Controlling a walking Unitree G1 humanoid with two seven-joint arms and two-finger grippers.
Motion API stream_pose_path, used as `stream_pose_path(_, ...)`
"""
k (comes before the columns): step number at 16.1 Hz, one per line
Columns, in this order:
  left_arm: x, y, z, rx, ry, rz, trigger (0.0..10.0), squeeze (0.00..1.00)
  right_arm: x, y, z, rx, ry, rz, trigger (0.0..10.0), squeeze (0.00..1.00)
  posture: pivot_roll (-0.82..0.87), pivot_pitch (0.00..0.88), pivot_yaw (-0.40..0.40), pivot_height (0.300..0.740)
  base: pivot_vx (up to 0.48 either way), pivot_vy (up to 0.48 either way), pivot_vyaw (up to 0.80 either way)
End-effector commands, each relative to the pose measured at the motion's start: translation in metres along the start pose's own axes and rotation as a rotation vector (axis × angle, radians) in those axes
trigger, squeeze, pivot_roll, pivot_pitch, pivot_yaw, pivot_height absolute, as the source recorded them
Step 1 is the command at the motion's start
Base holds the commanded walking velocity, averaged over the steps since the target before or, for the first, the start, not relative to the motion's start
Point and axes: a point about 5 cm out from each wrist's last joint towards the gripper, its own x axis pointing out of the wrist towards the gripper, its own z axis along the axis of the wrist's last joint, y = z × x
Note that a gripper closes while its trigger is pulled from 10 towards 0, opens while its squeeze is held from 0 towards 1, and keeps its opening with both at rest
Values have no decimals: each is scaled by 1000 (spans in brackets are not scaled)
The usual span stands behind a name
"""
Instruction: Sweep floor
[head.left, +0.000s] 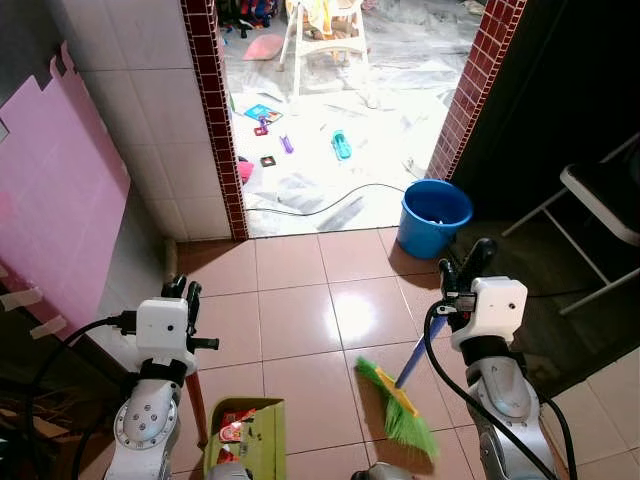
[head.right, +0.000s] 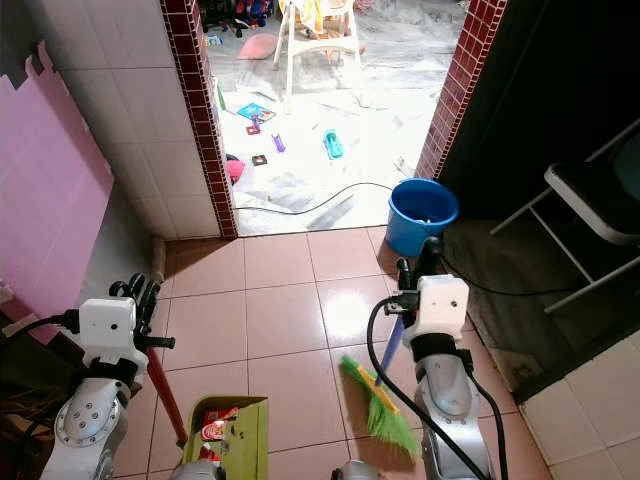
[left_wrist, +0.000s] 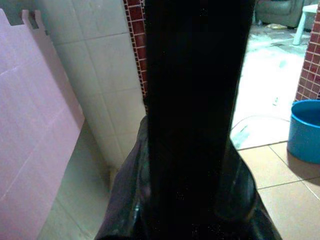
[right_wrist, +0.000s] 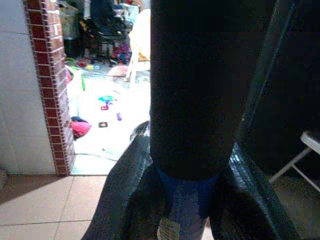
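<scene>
Fingers of your right gripper (head.left: 462, 272) pinch the blue broom handle (head.left: 409, 362), green bristles (head.left: 402, 415) resting on the terracotta floor (head.left: 300, 320) just ahead of you. Your left gripper (head.left: 183, 295) is pressed onto the dustpan's red handle (head.left: 196, 400), the green dustpan (head.left: 247, 440) already holding scraps. You look mid-sweep; next, draw the bristles leftward toward the pan, clear of the blue bucket (head.left: 434, 217).

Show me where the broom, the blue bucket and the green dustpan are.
broom (head.left: 402, 412), left eye view, on the green bristles.
blue bucket (head.left: 428, 235), left eye view, on its outer wall.
green dustpan (head.right: 250, 440), right eye view, on its flat green side.
</scene>
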Motion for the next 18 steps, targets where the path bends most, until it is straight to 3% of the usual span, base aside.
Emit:
stream_pose_path(1, -2, 1, -4, 17, 36, -15, 10000, 0, -2, -6, -2, -17, 31, -32, 10000, 0, -27, 0, 1, 740, 0, 0, 0)
stream_pose_path(10, 0, -1, -4, 2, 41, -9, 10000, 0, 9, -3, 0, 58, 45, -67, 10000, 0, -24, 0, 6, 740, 0, 0, 0)
stream_pose_path(18, 2, 4, -9, -4, 59, 19, 10000, 0, 7, -2, -7, 84, 86, -84, 10000, 0, -23, 0, 6, 740, 0, 0, 0)
